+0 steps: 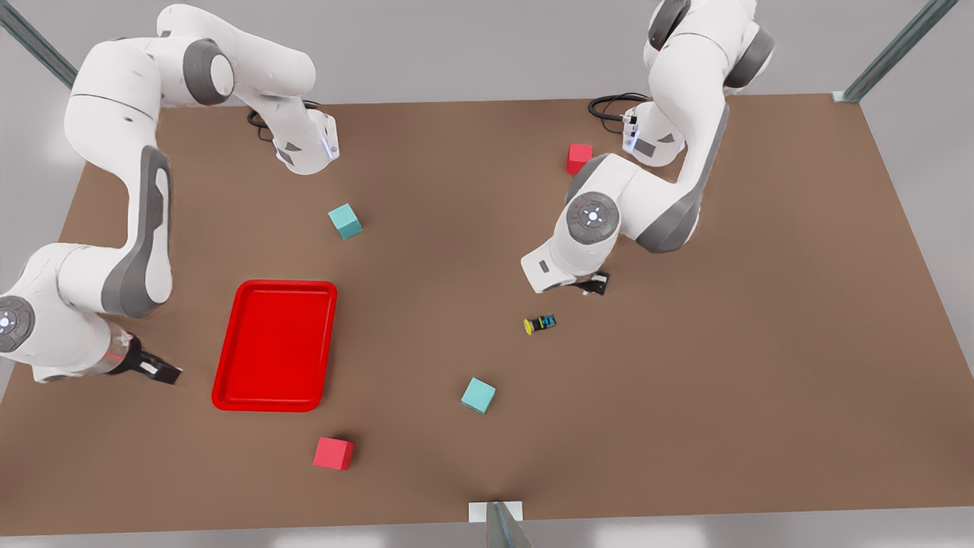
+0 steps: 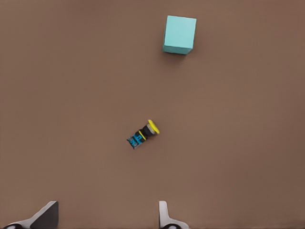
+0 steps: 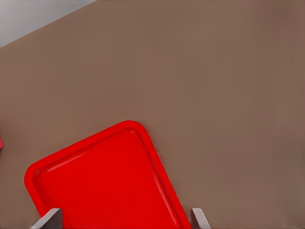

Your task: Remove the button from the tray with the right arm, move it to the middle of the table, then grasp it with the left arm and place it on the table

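The button point(image 1: 540, 323) point(image 2: 143, 135) lies on its side on the brown table point(image 1: 685, 380), yellow cap towards the front view's left. My left gripper point(image 1: 597, 285) point(image 2: 106, 217) hovers just behind it, open and holding nothing. The red tray point(image 1: 274, 285) point(image 3: 143, 131) sits at the front view's left with nothing in it. My right gripper point(image 1: 156, 371) point(image 3: 125, 219) hangs open beside the tray's outer long edge, above the table near its left side.
Two teal cubes point(image 1: 345, 221) point(image 1: 478, 395) and two red cubes point(image 1: 578, 158) point(image 1: 333, 453) are scattered on the table. The nearer teal cube point(image 2: 179, 34) lies beyond the button in the left wrist view. Bare tabletop stretches to the front view's right.
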